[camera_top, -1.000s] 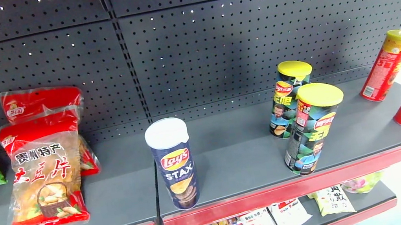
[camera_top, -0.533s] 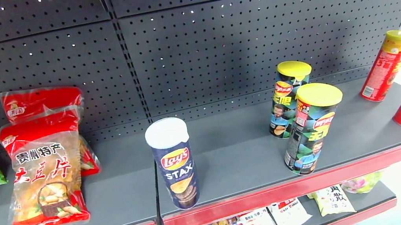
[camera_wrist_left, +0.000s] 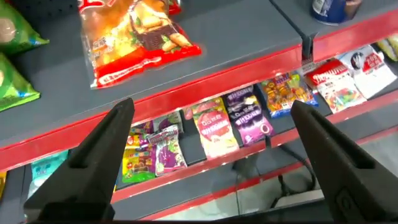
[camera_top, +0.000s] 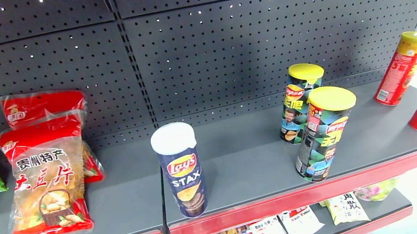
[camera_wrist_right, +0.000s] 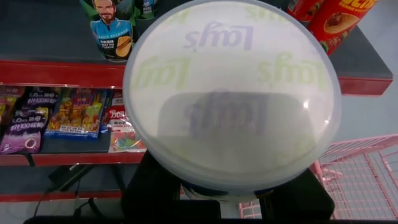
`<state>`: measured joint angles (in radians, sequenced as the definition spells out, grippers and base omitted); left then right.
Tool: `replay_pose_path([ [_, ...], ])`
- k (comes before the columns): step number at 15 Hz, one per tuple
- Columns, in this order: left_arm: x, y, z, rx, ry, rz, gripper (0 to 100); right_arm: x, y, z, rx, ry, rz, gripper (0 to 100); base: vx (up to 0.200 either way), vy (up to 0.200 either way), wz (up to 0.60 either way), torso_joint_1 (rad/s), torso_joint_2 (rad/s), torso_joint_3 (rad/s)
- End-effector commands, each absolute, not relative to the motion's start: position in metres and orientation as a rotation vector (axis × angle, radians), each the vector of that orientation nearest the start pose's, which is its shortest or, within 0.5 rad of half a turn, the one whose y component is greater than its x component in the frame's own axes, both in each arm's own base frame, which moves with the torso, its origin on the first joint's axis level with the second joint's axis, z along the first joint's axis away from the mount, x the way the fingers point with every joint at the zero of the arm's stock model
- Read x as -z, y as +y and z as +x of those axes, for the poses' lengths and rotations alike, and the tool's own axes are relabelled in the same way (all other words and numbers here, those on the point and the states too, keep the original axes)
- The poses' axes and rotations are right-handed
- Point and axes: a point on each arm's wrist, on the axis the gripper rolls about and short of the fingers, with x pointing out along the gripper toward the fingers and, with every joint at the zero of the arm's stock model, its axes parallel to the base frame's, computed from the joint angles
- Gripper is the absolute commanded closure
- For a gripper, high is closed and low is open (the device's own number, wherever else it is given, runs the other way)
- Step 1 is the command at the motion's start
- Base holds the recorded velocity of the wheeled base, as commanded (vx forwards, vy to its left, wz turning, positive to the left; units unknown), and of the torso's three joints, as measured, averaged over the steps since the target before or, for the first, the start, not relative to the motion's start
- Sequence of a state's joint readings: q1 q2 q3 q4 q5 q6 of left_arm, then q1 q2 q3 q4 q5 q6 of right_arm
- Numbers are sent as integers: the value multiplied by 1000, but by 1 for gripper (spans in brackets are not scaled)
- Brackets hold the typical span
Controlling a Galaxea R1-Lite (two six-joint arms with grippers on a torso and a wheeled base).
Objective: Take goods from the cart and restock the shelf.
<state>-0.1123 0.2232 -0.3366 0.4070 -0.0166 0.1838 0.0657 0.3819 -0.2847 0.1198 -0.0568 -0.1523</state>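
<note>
- L tool (camera_wrist_left: 205, 165): fingers spread wide, nothing between them. Hangs before red front edge of shelf (camera_top: 241, 170), w/ lower-tier sachets (camera_wrist_left: 214, 124) beyond.
- R tool (camera_wrist_right: 227, 202): clamped on chip can (camera_wrist_right: 231, 93), pale lid toward cam. Can held off the shelf front, pink cart (camera_wrist_right: 367, 168) nearby.
- Shelf stock: blue can (camera_top: 181, 170) upright nr front edge, yellow-lidded cans (camera_top: 325, 134) to its right, red bags (camera_top: 46, 178) at left.

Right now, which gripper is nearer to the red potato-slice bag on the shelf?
Left. The open left gripper hangs off the shelf edge near the red potato-slice bag; the right gripper, shut on a clear-lidded chip can, faces the green chip cans farther along.
</note>
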Motion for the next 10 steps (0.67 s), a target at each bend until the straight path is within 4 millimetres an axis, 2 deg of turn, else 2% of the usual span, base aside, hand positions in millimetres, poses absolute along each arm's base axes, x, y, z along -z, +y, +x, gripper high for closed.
replay_pose_path([
  [1, -130, 3, -26, 170, 296, 201, 0, -148, -1, 3, -26, 216, -166, 100, 0, 0, 0, 0, 0, 0],
  [3, -130, 3, -27, 168, 293, 201, 0, -148, -1, 3, -25, 213, -171, 100, 0, 0, 0, 0, 0, 0],
  [8, -130, 3, -26, 172, 297, 204, 0, -151, -1, 2, -21, 201, -173, 100, -200, 0, 0, 6, 6, 2],
  [10, -129, 3, -28, 174, 281, 225, 0, -151, -1, 2, -21, 203, -188, 100, 0, 0, 0, 0, 0, 0],
])
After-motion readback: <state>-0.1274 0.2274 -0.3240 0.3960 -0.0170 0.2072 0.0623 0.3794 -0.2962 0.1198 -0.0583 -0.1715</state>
